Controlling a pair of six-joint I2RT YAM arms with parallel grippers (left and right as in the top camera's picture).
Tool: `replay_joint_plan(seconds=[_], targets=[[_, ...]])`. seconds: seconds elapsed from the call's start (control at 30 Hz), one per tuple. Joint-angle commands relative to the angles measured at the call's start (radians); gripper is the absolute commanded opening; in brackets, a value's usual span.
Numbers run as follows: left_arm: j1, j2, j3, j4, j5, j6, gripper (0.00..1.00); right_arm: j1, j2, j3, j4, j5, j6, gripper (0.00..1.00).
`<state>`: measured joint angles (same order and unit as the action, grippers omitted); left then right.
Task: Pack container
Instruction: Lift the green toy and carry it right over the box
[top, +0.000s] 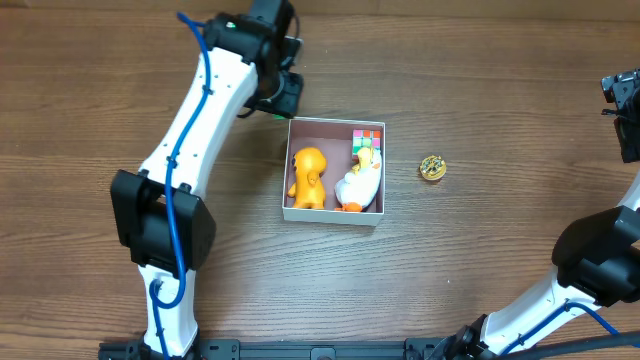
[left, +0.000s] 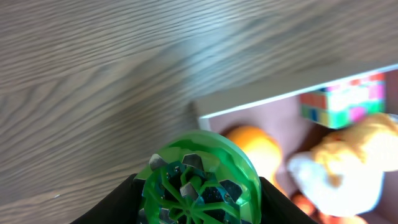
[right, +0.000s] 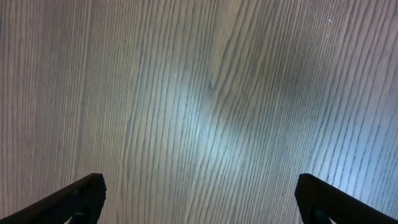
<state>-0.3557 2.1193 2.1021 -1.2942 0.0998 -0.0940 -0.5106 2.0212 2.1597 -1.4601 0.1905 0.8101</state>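
Container (top: 315, 133) sits mid-bench (top: 480, 60) in your overhead, with an orange toy (top: 308, 177), duck (top: 358, 183) and cube (top: 367, 138) inside. Left wrist: your left fingers (left: 115, 208) are clamped on a green disc (left: 199, 177) right by its corner. Right wrist: right fingers (right: 81, 196) are spread wide over wood.

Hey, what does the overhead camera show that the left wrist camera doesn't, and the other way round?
Only overhead: the small gold round thing on the table, right of the container. Only left wrist: a clear view of the green spoked disc, gripped by the left gripper. Both: part of the container, the orange toy, the white-and-yellow duck and the colourful cube.
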Motion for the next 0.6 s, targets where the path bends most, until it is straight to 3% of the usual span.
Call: replay_joint_plan(seconds=[0.0, 0.57], targets=[[-0.057, 0.003, 0.027, -0.003, 0.051, 0.019, 0.47, -0.001, 0.001, -0.001, 0.0, 0.01, -0.007, 1.0], [-0.167, 0.003, 0.004, 0.02, 0.051, 0.019, 0.52, -0.001, 0.001, -0.001, 0.0, 0.01, -0.007, 1.0]])
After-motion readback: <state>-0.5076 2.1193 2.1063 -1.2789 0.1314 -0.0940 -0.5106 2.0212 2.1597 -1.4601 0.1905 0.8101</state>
